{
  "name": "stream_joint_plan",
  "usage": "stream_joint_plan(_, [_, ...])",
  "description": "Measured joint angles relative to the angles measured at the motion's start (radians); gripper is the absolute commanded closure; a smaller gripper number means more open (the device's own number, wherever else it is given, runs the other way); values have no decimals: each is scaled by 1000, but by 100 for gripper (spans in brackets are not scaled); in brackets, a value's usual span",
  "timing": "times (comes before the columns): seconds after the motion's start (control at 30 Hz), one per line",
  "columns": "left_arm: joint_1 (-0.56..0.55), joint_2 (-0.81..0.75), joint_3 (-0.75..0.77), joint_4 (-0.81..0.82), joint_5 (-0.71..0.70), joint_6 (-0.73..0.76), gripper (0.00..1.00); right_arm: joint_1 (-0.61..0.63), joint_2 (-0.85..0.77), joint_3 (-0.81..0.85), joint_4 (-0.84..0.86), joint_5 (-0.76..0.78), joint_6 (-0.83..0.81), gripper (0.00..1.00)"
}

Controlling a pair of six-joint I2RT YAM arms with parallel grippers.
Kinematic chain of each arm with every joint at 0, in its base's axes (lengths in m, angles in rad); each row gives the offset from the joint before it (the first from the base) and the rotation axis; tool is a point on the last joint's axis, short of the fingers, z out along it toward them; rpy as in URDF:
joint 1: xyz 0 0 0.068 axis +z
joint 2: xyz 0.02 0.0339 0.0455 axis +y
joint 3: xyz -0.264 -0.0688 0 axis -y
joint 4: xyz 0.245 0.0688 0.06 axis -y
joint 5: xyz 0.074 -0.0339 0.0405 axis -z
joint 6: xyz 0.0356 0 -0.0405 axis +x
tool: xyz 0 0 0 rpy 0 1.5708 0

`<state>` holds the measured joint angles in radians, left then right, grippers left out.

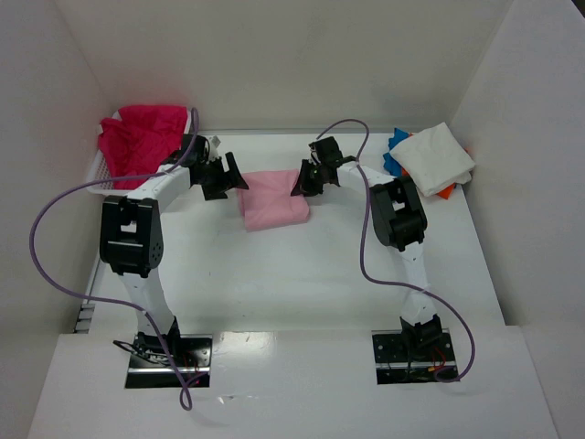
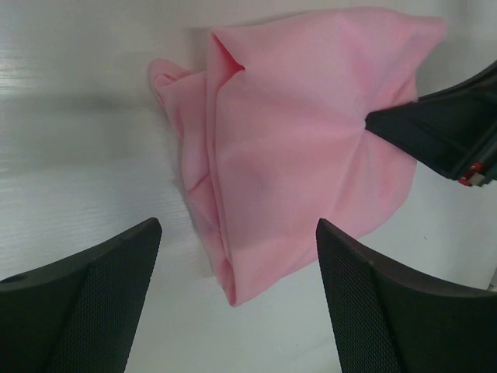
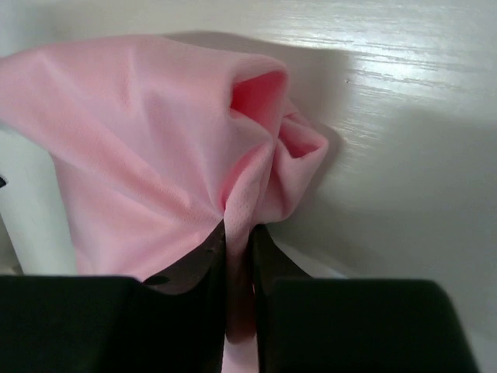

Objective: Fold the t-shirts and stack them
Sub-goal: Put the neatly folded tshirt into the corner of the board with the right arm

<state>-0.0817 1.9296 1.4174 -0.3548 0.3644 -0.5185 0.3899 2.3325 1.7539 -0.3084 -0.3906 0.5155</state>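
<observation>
Now the right gripper pinches a fold of the light pink t-shirt on the table, while the left gripper gapes wide at its other edge. Far left, the lattice basket holds a magenta-red t-shirt.

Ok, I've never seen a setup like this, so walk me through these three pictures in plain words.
These are two robot arms bolted to a white table, each ending in a two-finger gripper. The wide picture looks down from above and behind them. The other two come from wrist cameras, so the black shapes along the bottom are each arm's own fingers. A partly folded pink t-shirt lies mid-table. The right gripper is pinched shut on its edge; the left gripper hangs open over it, holding nothing. Magenta-red t-shirts are bunched back left; back right, a white t-shirt tops a blue t-shirt and an orange t-shirt.
</observation>
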Motion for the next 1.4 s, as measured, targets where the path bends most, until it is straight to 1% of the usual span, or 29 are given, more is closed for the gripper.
stream_joint_plan(0.07, [2,-23,0,-5,2,7,11,1,7,7,-9,3,11,100])
stream_joint_plan(0.17, [8,-60,0,-8,6,18,11,3,8,16,-25,22,16,100])
stream_joint_plan(0.4, [34,-126,0,-13,8,24,11,12,3,52,-97,118,0,100])
stream_joint_plan(0.53, [43,-147,0,-15,15,33,11,-14,-3,103,-197,196,-45,100])
stream_joint_plan(0.7, [44,-158,-6,-20,22,47,11,-78,-3,235,-326,272,-114,100])
stream_joint_plan(0.9, [44,-162,-26,-28,30,49,11,-152,-25,351,-369,332,-193,100])
stream_joint_plan(1.03, [46,-167,-33,-36,33,49,11,-211,-31,388,-386,333,-230,100])
stream_joint_plan(1.2, [49,-177,-34,-41,34,49,11,-324,-32,433,-431,327,-279,100])
stream_joint_plan(1.4, [49,-177,-34,-49,34,50,11,-443,-34,563,-489,331,-327,100])
